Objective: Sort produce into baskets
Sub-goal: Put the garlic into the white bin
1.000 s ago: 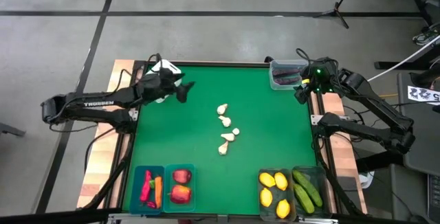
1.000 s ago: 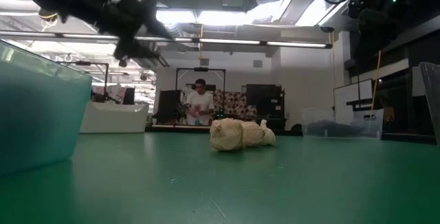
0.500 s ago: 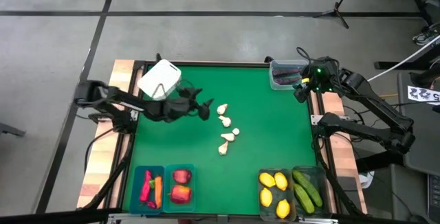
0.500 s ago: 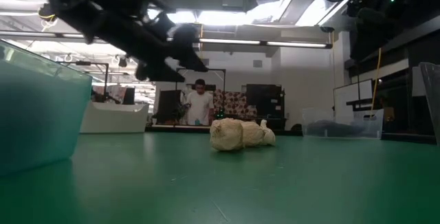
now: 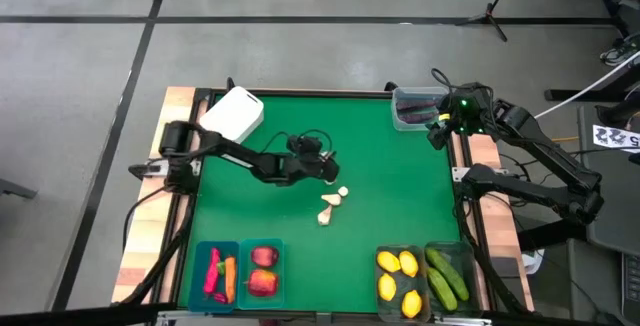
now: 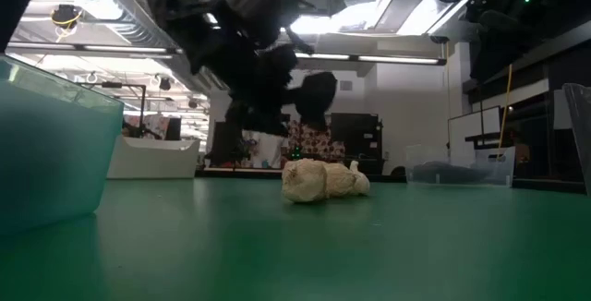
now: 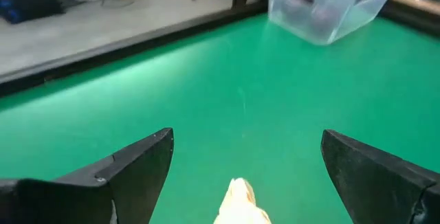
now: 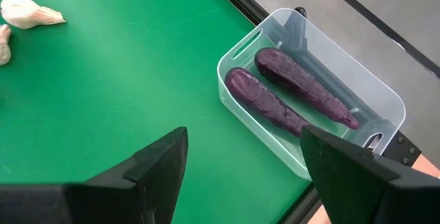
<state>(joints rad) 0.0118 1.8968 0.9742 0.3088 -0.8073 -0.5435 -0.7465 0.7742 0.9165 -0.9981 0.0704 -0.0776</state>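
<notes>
Several white garlic bulbs (image 5: pixel 331 204) lie loose on the green table's middle and show as a heap in the low view (image 6: pixel 323 181). My left gripper (image 5: pixel 327 171) hovers over the far end of this group and hides some bulbs from above. It is open, its fingers wide apart, with one bulb (image 7: pixel 240 202) showing between them and touching neither. My right gripper (image 5: pixel 437 132) is open and empty at the far right, beside the clear tub (image 8: pixel 245 45) that holds two purple eggplants (image 8: pixel 302 86).
A white box (image 5: pixel 233 114) stands at the far left corner. At the near edge, two teal bins (image 5: pixel 240 249) hold peppers, a carrot and apples. Two dark-tinted bins (image 5: pixel 425 253) hold lemons and cucumbers. A teal bin wall (image 6: pixel 46 153) fills the low view's left.
My left gripper has swung from beside the white box at the far left toward the table's middle and now stands over the garlic bulbs, lower than before. The garlic and my right gripper have kept still.
</notes>
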